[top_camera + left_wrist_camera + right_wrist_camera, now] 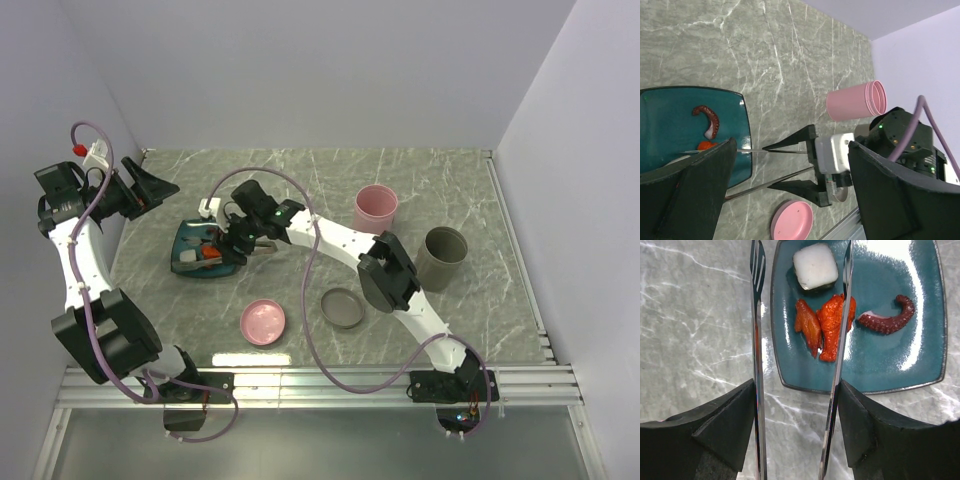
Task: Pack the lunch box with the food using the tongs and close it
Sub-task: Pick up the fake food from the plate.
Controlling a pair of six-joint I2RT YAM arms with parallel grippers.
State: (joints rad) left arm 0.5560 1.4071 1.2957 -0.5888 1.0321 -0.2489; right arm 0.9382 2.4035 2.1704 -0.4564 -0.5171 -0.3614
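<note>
My right gripper (797, 390) is part open, holding the tongs (758, 340), one finger pressing the outside of each silver arm, which stand spread apart. One tong arm lies over the bare table left of the teal plate (890, 370); the other crosses the plate over the red-orange bits (825, 327). A white cube (815, 266) and a dark red tentacle (888, 320) also lie on the plate. From above, the right gripper (240, 235) hangs at the plate's (185, 262) right edge. My left gripper (150, 190) is open and empty near the left wall. No lunch box is identifiable.
A pink tub (375, 208) and a grey tub (443, 258) stand right of the plate. A pink lid (263, 322) and a grey lid (343, 308) lie flat near the front edge. Walls close in the left, back and right.
</note>
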